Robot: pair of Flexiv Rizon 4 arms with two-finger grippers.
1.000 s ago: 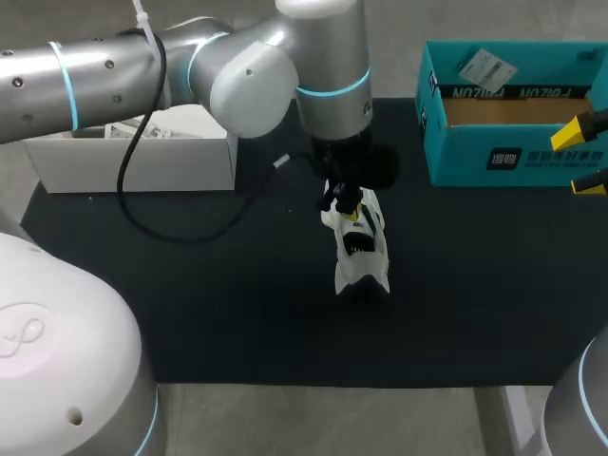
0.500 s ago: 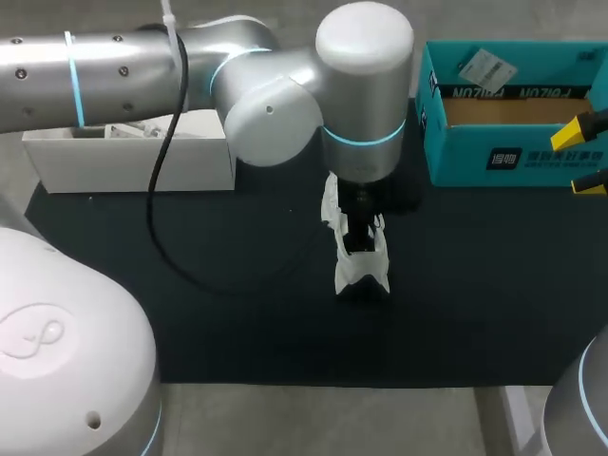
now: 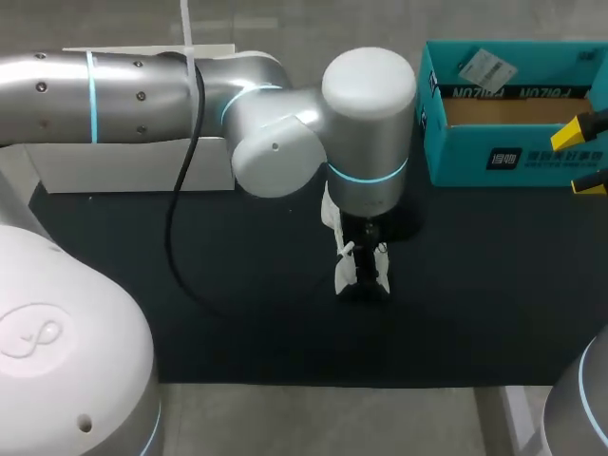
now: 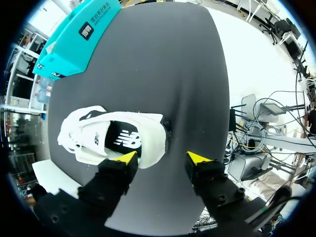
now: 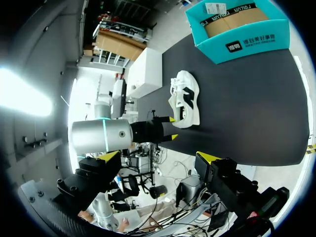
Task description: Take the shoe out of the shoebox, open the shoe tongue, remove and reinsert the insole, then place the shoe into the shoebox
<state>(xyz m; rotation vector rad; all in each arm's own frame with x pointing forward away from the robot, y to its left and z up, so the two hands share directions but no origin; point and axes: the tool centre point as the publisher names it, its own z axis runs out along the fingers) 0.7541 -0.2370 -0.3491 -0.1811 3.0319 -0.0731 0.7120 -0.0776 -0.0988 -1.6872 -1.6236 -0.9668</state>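
Note:
The white shoe (image 3: 344, 271) lies on the black mat (image 3: 237, 313) near the middle, mostly hidden under my left arm's wrist. In the left wrist view the shoe (image 4: 89, 136) lies with its opening up and a black insole (image 4: 123, 140) showing inside. My left gripper (image 4: 162, 158) hangs just over the shoe's heel end, open, one yellow tip at the rim and the other over bare mat; it holds nothing. The teal shoebox (image 3: 513, 152) stands open at the back right. My right gripper (image 3: 584, 157) hovers open beside it, far from the shoe (image 5: 185, 98).
A white box lid (image 3: 133, 171) lies at the back left behind my left arm. The shoebox (image 5: 242, 29) holds a paper tag. The black mat's front edge runs along the near side of the table.
My left gripper has opened and let go of the shoe, sliding from its far end to the near heel end while the arm swung over it. The right arm has kept still.

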